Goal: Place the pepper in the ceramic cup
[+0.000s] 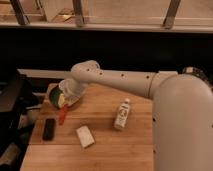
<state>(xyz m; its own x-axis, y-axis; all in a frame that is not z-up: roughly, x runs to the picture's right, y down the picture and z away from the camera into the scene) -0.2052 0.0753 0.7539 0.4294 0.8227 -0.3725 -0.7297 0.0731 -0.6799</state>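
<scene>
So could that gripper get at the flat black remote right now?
Probably not yet: the black remote lies uncovered close by, but the gripper, by the round green bowl, is shut on the small red-orange pepper.

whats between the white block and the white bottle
Only bare wooden table between the white block and white bottle, in the camera view. The gripper holds the pepper further left.
</scene>
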